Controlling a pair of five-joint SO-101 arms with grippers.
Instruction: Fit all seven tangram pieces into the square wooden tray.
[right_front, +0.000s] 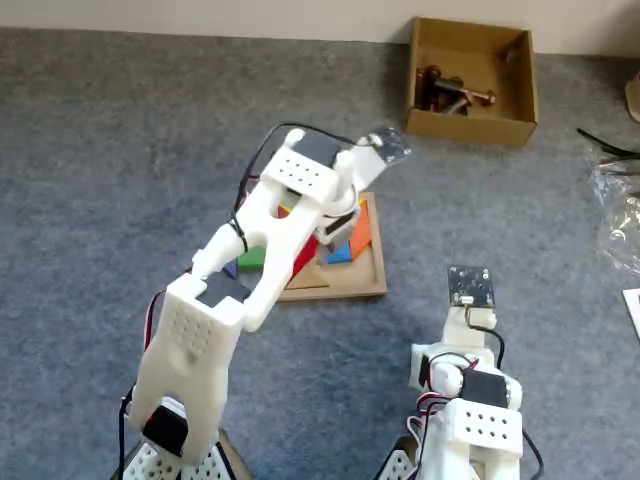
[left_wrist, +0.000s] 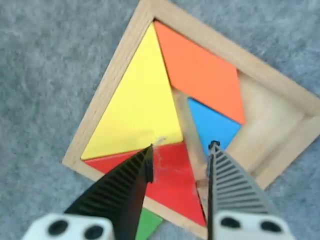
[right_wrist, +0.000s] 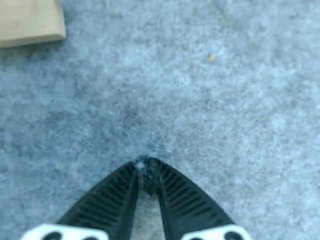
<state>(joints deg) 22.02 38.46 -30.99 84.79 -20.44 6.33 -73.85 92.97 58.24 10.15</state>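
1. Left jaws parted, empty, above the red piece (left_wrist: 175, 180) in the tray (left_wrist: 107, 85).
2. Yellow piece (left_wrist: 140, 107) touching it; green piece (left_wrist: 147, 225) just outside the rim.
3. Right jaws clenched on nothing over worktop (right_wrist: 225, 100), right of the tray.

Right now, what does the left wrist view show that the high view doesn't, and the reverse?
Left wrist view adds: the yellow triangle face-on, the wooden tray with a stretch of bare floor beside the blue triangle, and the left pincer open over the red triangle.
High view adds: the cardboard box beyond the tray, the right arm folded low over the grey carpet, and the left arm covering much of the tray.
Both: the tray, the orange parallelogram, the blue and red triangles, the green piece.
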